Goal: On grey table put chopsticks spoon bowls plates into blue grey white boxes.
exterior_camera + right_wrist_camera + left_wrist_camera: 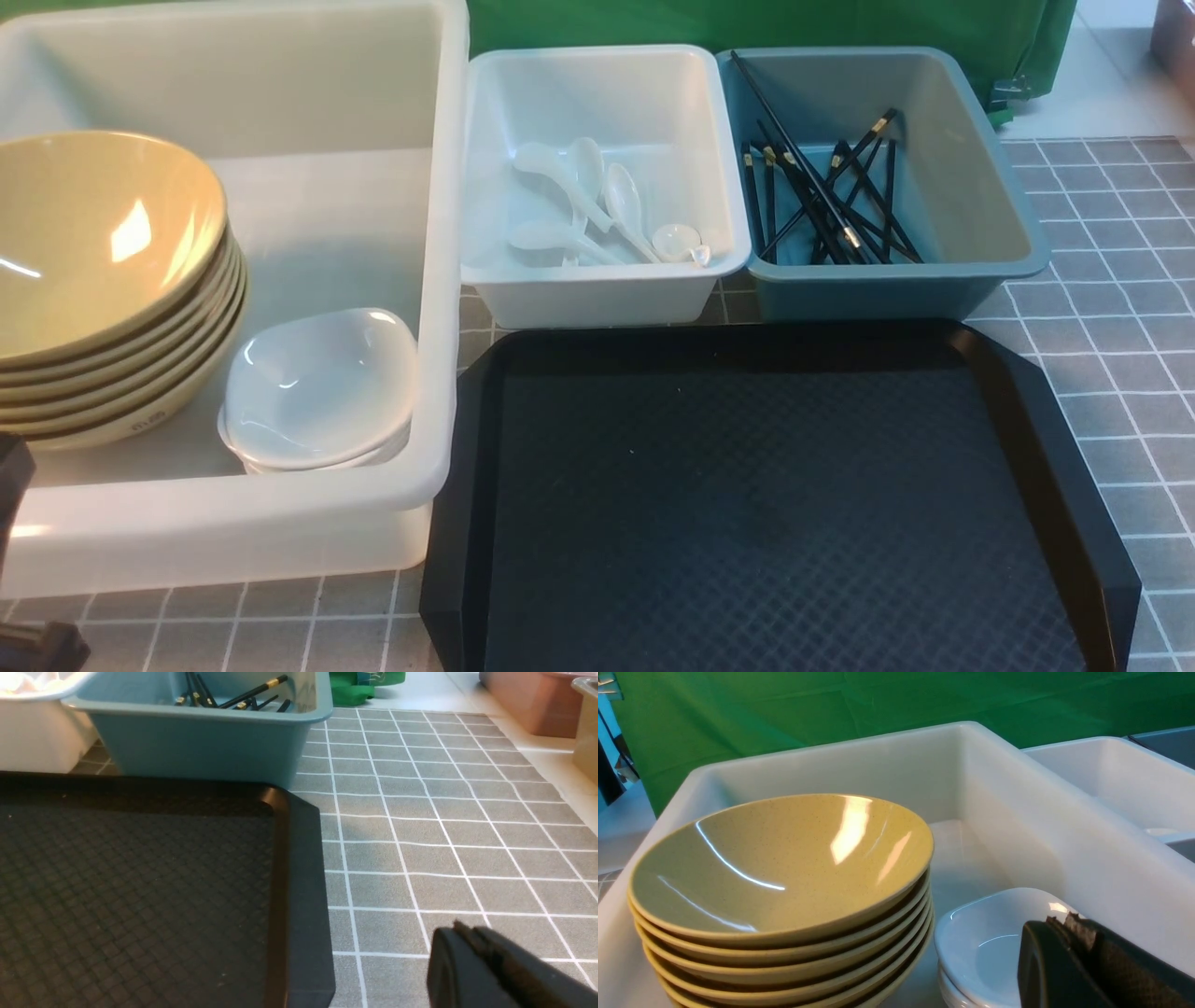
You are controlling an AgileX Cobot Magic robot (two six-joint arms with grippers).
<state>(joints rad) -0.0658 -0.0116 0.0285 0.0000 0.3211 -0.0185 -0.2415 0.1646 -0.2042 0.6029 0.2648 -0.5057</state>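
Jaws on both arms were closed with nothing held: left gripper [1069, 933] hung in front of the big white box, right gripper [472, 940] sat above bare bench [1102, 373] beside the black tray [1027, 392]. Yellow bowls [103, 271] were stacked in the big white box [439, 280], plates stacked just beside them in the same box. White spoons [597, 210] lay in the small white box [597, 299]. Black chopsticks [826, 201] lay loose in the blue box [896, 294]. Tray held no items.
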